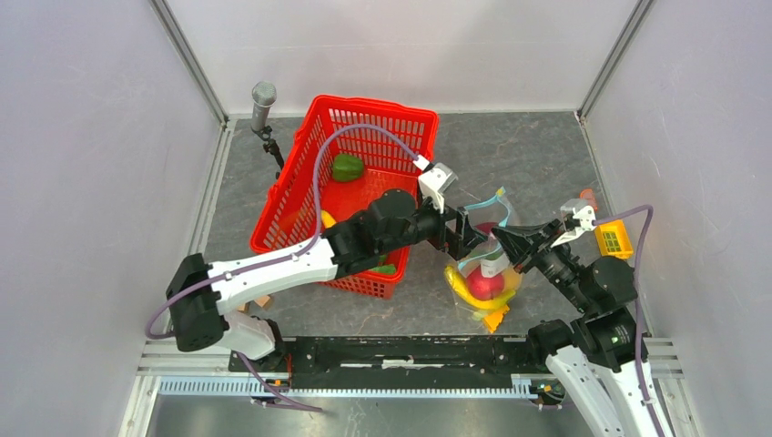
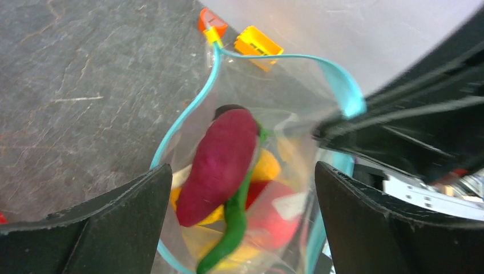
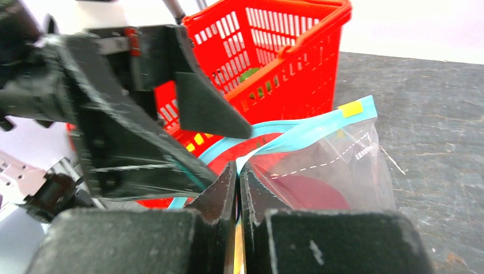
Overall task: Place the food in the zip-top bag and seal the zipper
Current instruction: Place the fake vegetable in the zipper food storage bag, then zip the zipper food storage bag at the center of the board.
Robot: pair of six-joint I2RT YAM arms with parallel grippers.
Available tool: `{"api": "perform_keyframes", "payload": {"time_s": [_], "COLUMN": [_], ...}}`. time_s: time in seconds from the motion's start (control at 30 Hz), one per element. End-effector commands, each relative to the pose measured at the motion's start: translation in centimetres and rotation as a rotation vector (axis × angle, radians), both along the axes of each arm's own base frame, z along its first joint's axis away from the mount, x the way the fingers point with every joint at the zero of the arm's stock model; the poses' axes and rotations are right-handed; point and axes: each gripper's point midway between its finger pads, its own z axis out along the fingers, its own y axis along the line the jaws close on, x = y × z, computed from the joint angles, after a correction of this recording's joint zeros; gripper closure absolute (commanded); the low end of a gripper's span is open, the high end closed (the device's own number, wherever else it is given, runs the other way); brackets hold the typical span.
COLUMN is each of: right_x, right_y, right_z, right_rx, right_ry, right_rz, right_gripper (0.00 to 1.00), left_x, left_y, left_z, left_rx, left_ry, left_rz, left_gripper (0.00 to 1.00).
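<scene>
Am reading no clear text anywhere. Tiny print is running along dashed line on zip-top bag, too small for me. Yellow tab is sitting on zipper, showing no lettering. White patch on bag side is blurring out.

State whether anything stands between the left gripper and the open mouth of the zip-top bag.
Nothing visible does. The left gripper hangs open over the zip-top bag, whose zipper gapes wide. The right gripper pinches the zipper at one side, outside the opening. Food already lies inside.
</scene>
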Motion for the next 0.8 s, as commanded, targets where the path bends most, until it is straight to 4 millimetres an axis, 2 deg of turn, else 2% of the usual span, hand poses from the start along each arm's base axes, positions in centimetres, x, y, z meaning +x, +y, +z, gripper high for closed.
{"api": "perform_keyframes", "payload": {"time_s": [0.0, 0.1, 0.27, 0.5, 0.6, 0.77], "right_x": [1.3, 2.0, 2.7, 3.1, 3.2, 3.2], "right_y": [-1.7, -2.4, -3.0, -2.8, -2.8, -2.7], "right_z": [0.6, 0.0, -0.9, -0.9, -1.4, -1.6], "right_rx": [0.035, 0.054, 0.091, 0.104, 0.094, 0.084], "right_ry": [-0.019, 0.01, 0.047, 0.061, 0.077, 0.087], "right_rz": [-0.128, -0.183, -0.232, -0.232, -0.235, -0.23], "right_gripper": [0.93, 0.93, 0.93, 0.93, 0.93, 0.93], "left_x": [-2.1, -2.8, -4.2, -5.1, -5.5, -4.8], "left_y": [1.3, 2.0, 2.2, -0.2, -1.4, -2.7], "left_z": [6.5, 5.8, 2.0, -1.4, -1.8, -4.0], "left_rx": [-0.12, -0.075, 0.1, 0.265, 0.285, 0.371], "left_ry": [-0.1, -0.105, -0.1, -0.145, -0.168, -0.187], "left_rz": [-0.077, -0.104, -0.184, -0.262, -0.285, -0.256], "left_gripper": [0.0, 0.0, 0.06, 0.09, 0.09, 0.11]}}
